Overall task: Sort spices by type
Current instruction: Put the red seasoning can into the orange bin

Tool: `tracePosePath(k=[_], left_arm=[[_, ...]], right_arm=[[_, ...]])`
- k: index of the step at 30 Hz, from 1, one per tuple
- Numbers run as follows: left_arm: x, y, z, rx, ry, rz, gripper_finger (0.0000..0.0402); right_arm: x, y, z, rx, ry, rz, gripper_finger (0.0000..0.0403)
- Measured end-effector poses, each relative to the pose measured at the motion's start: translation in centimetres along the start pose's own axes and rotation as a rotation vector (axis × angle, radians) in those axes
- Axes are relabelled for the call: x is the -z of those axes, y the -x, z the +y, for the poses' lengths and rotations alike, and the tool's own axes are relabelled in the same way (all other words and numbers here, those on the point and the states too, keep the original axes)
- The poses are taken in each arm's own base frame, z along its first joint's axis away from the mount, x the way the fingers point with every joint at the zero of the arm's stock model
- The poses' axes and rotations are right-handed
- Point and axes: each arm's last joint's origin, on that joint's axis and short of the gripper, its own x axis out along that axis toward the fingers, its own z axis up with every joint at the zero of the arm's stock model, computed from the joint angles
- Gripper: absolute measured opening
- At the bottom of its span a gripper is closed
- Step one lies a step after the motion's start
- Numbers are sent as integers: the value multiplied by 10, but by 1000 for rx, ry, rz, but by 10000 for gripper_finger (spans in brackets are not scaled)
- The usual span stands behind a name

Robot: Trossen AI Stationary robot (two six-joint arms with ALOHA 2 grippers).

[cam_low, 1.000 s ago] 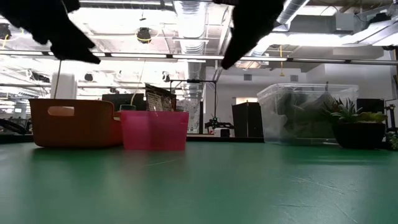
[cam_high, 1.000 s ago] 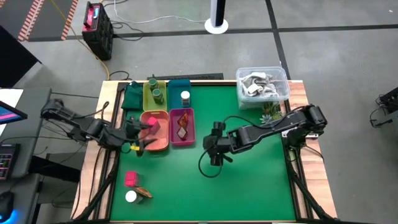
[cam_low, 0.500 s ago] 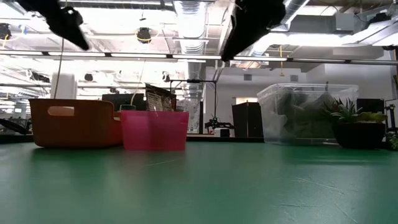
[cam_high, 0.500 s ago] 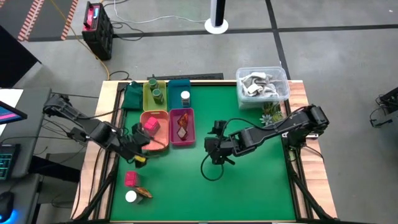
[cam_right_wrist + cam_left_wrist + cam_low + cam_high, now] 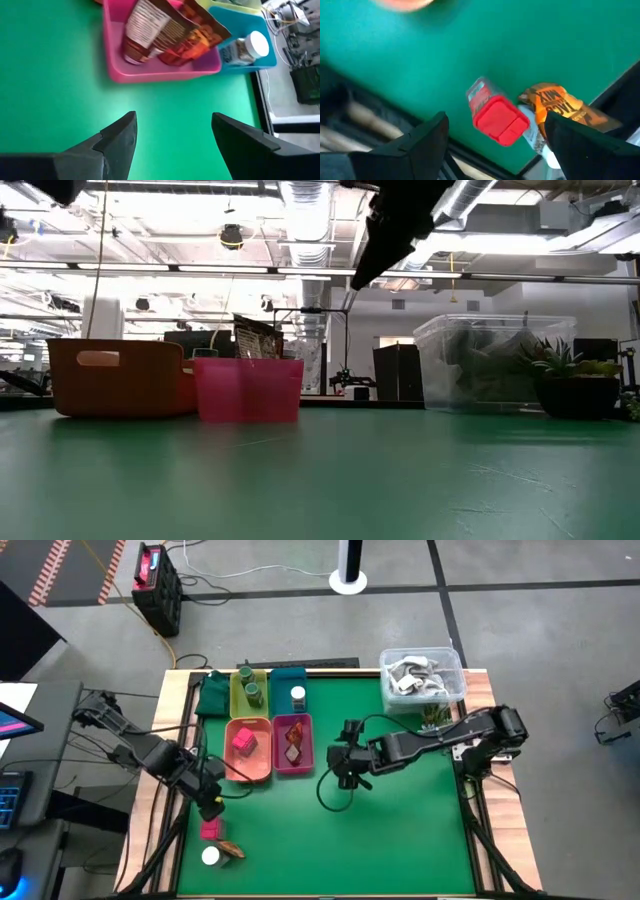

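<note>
L gripper [image 5: 211, 804] jaws open; R gripper [image 5: 343, 772] jaws open.

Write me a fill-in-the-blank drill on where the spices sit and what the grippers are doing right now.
1. The orange tray holds one ____ block.
2. The left gripper, jaws open, hovers above the red block lying on the ____ mat.
3. The blue tray holds a jar with a ____ cap.
4. The right gripper, jaws open and holding ____, hangs beside the magenta tray.

Missing words: pink-red; green; white; nothing
</note>
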Motion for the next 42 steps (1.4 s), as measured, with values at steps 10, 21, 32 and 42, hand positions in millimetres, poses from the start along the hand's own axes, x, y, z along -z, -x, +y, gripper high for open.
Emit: tracePosePath(k=[10,21,32,42], left_arm=[[15,-6,-8,-20,457,43,316],[37,-50,-34,-207,451,-15,316],[53,-52,-35,-178,514,-120,316],[59,-55,-38,-144,580,-180,316]], right_arm=[[4,-11,-19,33,-30,54,292],[-1,0,-1,1,-55,-8,292],[-10,16,25,-51,-64,-123,292],[-11,30,45,-92,-50,-172,292]])
